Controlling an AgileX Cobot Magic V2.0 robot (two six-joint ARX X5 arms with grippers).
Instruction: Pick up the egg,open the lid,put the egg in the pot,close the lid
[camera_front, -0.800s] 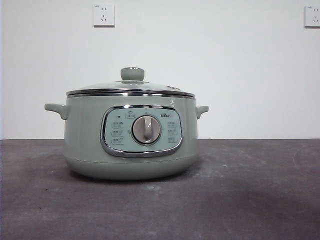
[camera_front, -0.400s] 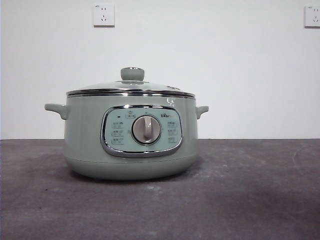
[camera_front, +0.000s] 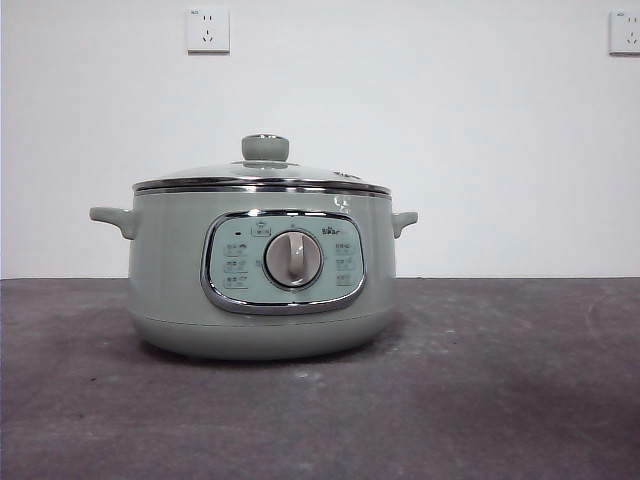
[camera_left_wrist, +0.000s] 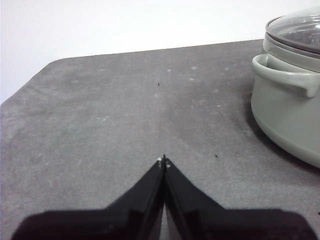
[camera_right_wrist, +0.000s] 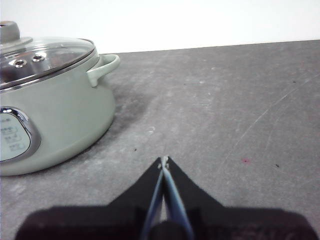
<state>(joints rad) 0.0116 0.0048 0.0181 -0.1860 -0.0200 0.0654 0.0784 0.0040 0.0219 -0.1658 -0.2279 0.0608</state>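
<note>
The pale sage-green pot (camera_front: 170, 280) stands on the dark grey table (camera_front: 500, 380), its chrome-framed panel and grey dial (camera_front: 293, 259) facing the front view. The lid (camera_front: 262, 176) with its green knob sits closed on the pot. The pot also shows in the left wrist view (camera_left_wrist: 290, 110) and the right wrist view (camera_right_wrist: 55, 115). The egg is not in view. My left gripper (camera_left_wrist: 163, 161) is shut and empty over the bare table beside the pot. My right gripper (camera_right_wrist: 163, 161) is shut and empty over the table on the pot's other side. Neither arm shows in the front view.
Two white wall sockets (camera_front: 207, 30) (camera_front: 624, 32) sit high on the white back wall. The table's far edge and a rounded corner (camera_left_wrist: 45, 67) show in the left wrist view.
</note>
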